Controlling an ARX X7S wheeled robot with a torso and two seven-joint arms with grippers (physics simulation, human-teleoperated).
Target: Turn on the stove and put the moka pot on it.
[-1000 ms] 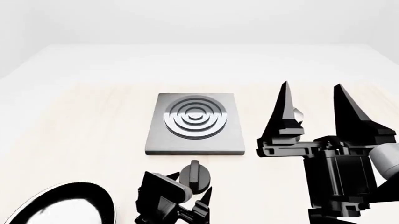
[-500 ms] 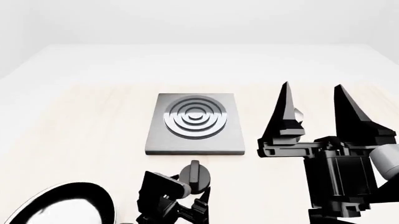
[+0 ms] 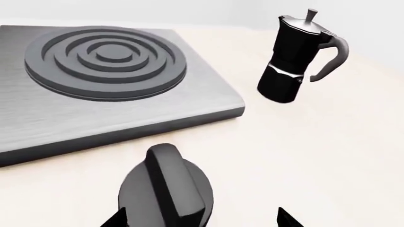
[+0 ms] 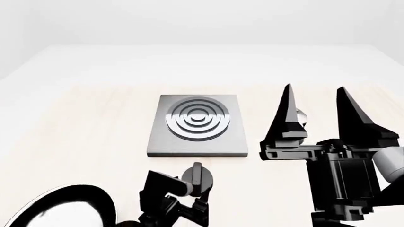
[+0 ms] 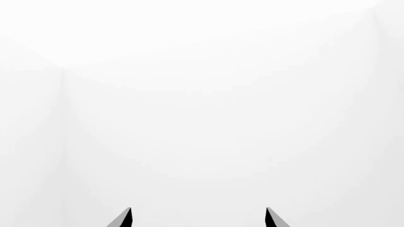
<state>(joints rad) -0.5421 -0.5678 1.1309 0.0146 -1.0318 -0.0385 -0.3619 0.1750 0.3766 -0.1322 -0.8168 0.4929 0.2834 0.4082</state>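
Note:
The stove (image 4: 197, 142) is a flat grey slab with a ringed burner (image 4: 197, 118) at mid-table. Its separate black knob (image 4: 197, 177) lies just in front. My left gripper (image 4: 189, 194) hovers at the knob, open. In the left wrist view the knob (image 3: 167, 184) sits between the spread fingertips, nearer one of them, with the stove (image 3: 145, 106) beyond. The black moka pot (image 3: 295, 61) stands upright beside the slab. In the head view only a silver bit of the moka pot (image 4: 302, 115) shows behind my raised right gripper (image 4: 314, 90), which is open and empty.
A black frying pan (image 4: 60, 208) lies at the front left corner of the head view. The right wrist view shows only white wall past my right gripper (image 5: 198, 218). The pale table (image 4: 82, 127) stretches left of the stove.
My left gripper has shifted slightly at the knob. The right arm has barely moved. The stove and knob stay where they were.

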